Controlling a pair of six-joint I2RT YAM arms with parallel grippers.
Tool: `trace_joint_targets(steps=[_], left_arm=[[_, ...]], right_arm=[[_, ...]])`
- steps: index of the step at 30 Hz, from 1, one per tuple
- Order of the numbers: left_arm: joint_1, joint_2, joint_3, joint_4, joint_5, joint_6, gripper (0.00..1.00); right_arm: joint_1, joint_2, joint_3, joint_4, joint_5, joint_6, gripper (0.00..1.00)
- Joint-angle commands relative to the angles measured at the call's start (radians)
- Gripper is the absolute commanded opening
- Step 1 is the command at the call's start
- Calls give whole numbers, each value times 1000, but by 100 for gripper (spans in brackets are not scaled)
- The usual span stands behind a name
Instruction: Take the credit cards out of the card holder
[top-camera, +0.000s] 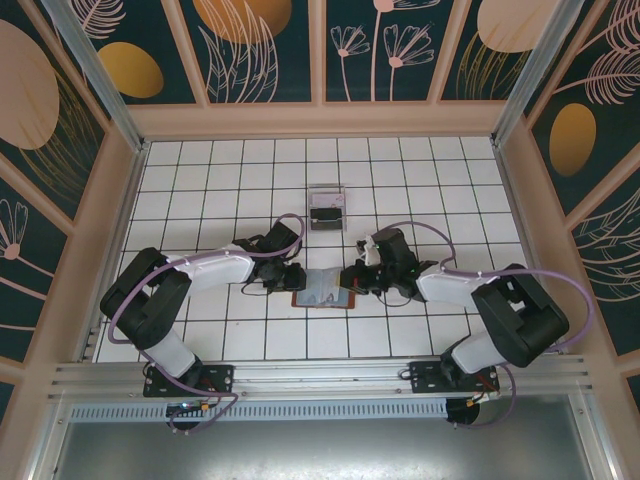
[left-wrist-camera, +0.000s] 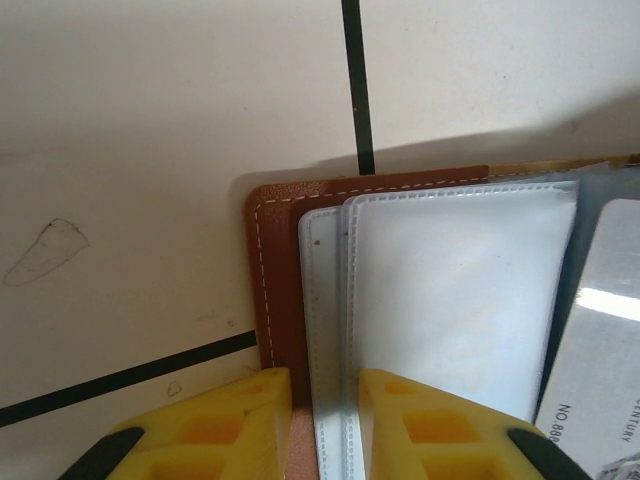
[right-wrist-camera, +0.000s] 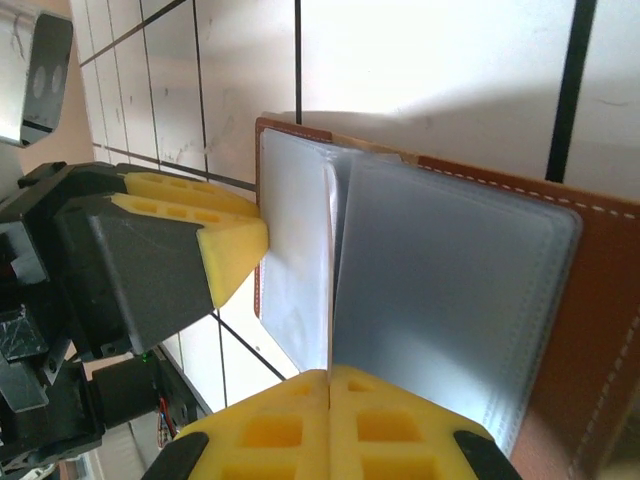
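Observation:
The brown card holder lies open on the white tiles between my two grippers, its clear sleeves showing. My left gripper is opening at the holder's stitched brown edge and the sleeve edges. The right gripper is shut on a thin pale leaf that stands on edge above the holder; whether it is a sleeve or a card I cannot tell. One pale credit card with dark print pokes out at the right of the left wrist view.
A clear plastic box with something dark in it stands two tiles behind the holder. Dark walls close in the tiled floor on three sides. Both arms lie low across the near tiles.

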Motion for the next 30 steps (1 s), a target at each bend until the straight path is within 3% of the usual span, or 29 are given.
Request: trace_joint_targets(steps=[1, 9, 16, 26, 30], left_arm=[[-8, 26, 4, -57, -34, -6, 26], [-7, -10, 24, -44, -5, -10, 28], [-8, -44, 47, -47, -9, 3, 30], [-8, -72, 27, -47, -42, 14, 32], [-7, -79, 14, -52, -47, 24, 32]], right_arm=[[-10, -45, 16, -95, 38, -46, 5], [-10, -88, 113, -280, 145, -136, 5], [-7, -85, 247, -472, 260, -303, 4], [-8, -17, 431, -682, 451, -755, 1], [1, 31, 477, -773, 429, -970, 1]])
